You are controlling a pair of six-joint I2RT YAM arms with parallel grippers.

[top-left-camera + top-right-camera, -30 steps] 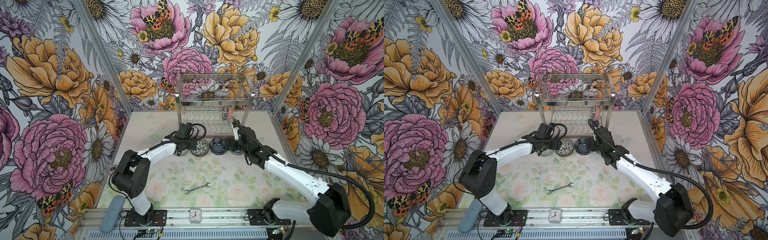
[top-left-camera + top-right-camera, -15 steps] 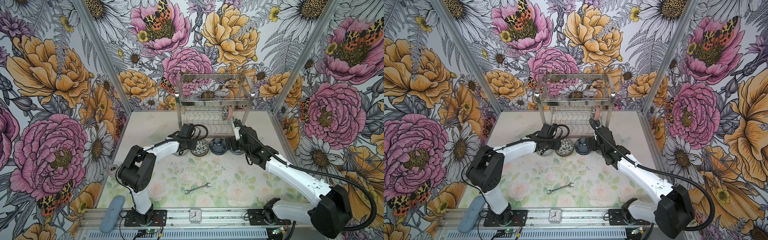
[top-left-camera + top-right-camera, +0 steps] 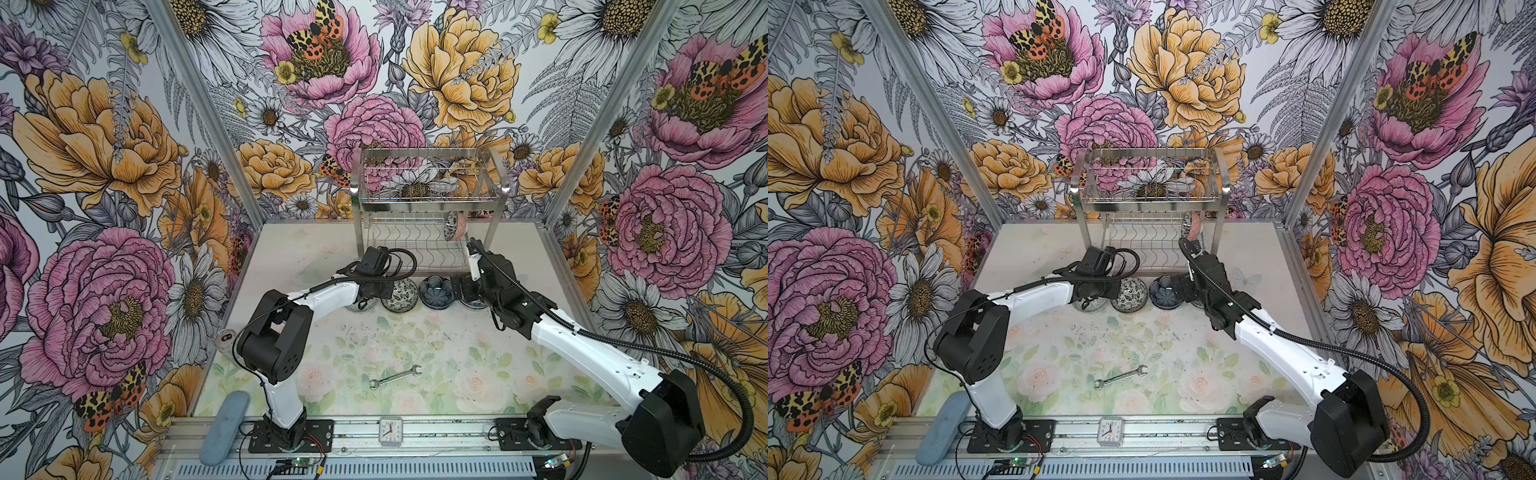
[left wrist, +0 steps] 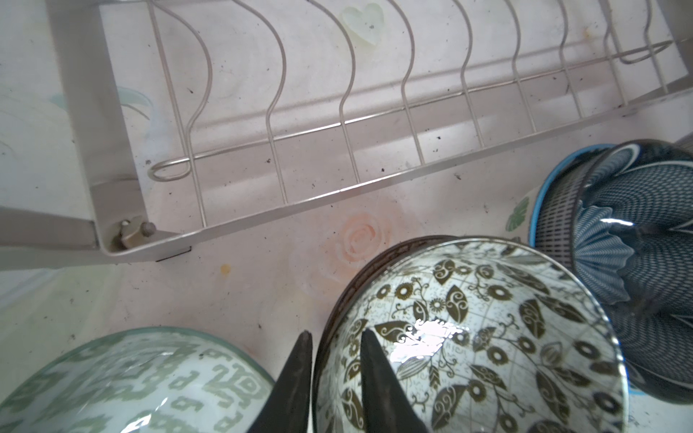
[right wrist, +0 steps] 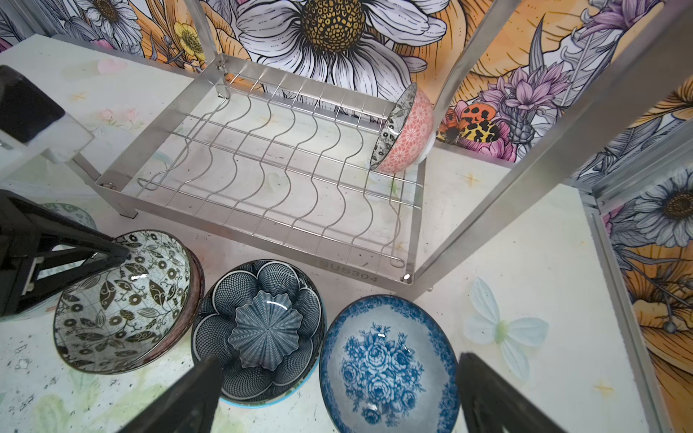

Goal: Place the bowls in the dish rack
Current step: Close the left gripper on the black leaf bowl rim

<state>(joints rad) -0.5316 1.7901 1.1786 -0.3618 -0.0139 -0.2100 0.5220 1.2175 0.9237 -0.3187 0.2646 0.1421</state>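
Black-and-white floral bowl (image 4: 468,337) sits on the desk (image 4: 243,292) with its rim between my left jaws: one finger (image 4: 300,382) is outside the wall and the other inside, narrowly apart. Whether they truly pinch it I cannot tell. The pale green bowl (image 4: 131,378) lies just beside. My right jaws stand wide apart, flanking the blue-white floral bowl (image 5: 386,363), with the dark blue petal bowl (image 5: 262,330) next to it. These bowls rest just in front of the dish rack (image 5: 348,271), where a pink bowl (image 5: 407,131) leans on edge at one end of the lower shelf.
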